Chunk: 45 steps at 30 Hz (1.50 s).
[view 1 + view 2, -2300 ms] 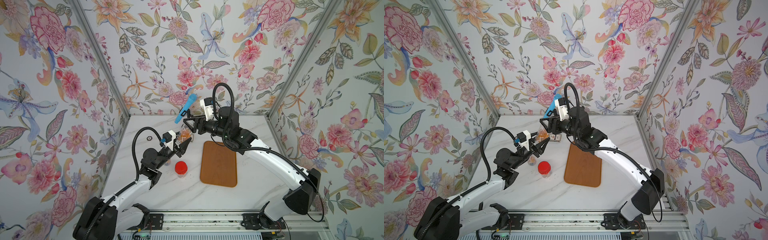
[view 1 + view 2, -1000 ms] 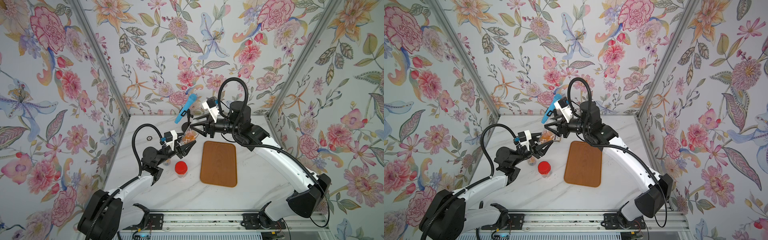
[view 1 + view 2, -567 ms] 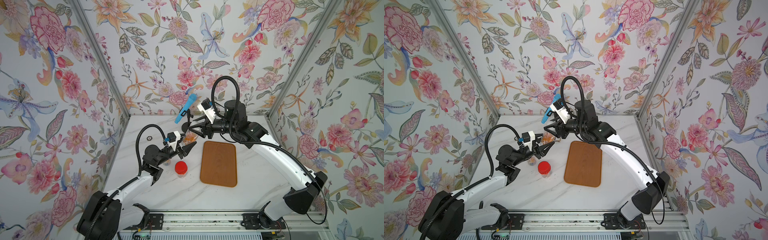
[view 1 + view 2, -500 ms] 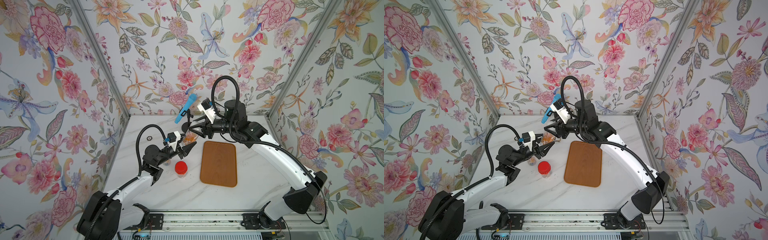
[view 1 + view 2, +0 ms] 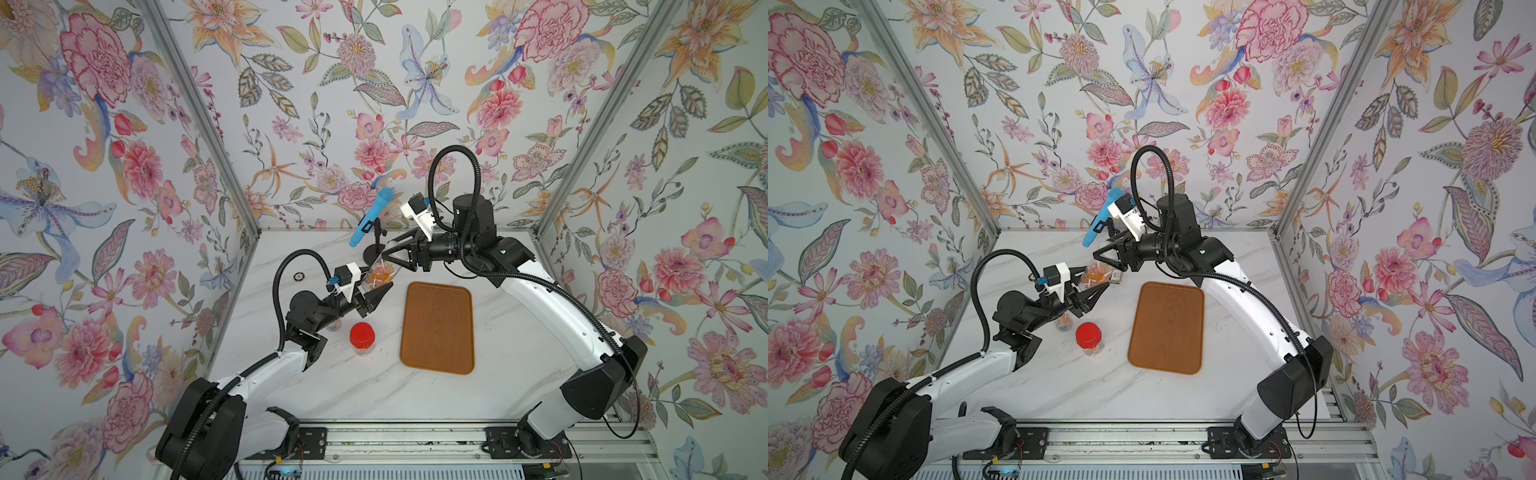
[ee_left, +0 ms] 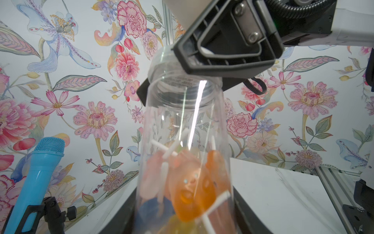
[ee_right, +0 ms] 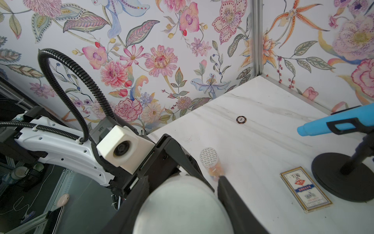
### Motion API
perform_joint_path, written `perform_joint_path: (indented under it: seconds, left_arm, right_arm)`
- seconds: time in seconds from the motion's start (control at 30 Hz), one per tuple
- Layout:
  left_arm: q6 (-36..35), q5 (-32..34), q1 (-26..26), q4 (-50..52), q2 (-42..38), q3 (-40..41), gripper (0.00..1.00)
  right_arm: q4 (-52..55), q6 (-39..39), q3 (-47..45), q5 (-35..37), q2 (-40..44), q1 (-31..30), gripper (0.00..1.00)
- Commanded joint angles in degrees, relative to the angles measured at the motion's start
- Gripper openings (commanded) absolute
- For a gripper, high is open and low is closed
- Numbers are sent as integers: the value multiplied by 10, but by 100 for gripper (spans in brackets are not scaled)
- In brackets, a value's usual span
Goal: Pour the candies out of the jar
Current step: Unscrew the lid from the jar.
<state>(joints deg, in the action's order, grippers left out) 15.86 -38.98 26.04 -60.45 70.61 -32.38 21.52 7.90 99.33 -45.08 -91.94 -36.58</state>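
A clear plastic jar (image 5: 379, 275) of tiny orange and pink lollipops (image 6: 192, 188) is clamped by the left gripper (image 5: 376, 289), its translucent lid (image 6: 160, 60) by the right gripper (image 5: 390, 258).

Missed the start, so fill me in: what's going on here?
The left tool grips the lower end of a clear plastic jar; the right tool clamps the translucent cap at its mouth. The small orange, pink and blue lollipops sit inside it, and the brown wooden tray beside the arms is bare. Pouring has not begun.
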Motion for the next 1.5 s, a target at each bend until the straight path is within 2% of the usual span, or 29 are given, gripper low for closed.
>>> perform_joint_path:
  seconds: [0.0, 0.17, 0.33, 0.4, 0.77, 1.03, 1.17, 1.27, 1.47]
  left_arm:
    - [-13, 24, -5, 19, 8, 10, 0]
    - [-9, 26, -5, 18, 8, 11, 0]
    - [2, 19, -4, 11, 2, 8, 0]
    - [2, 19, -4, 11, -3, 9, 0]
    - [9, 20, -5, -2, -13, 15, 0]
    - [13, 20, -6, -11, -14, 18, 0]
    - [14, 20, -8, -13, -14, 20, 0]
    - [15, 20, -9, -15, -13, 21, 0]
    - [15, 22, -9, -18, -14, 27, 0]
  right_arm:
    - [-29, 54, 14, -109, 15, -10, 46]
    - [-28, 43, 7, -68, 25, -11, 49]
    - [7, -39, -1, 74, 34, -45, 52]
    - [12, -60, -1, 110, 33, -54, 53]
    - [12, -89, 1, 162, 32, -67, 57]
    - [10, -91, 1, 168, 32, -68, 63]
    - [10, -81, 3, 164, 32, -66, 51]
    - [6, -69, 3, 145, 33, -58, 48]
    - [-10, -31, 3, 78, 31, -34, 49]
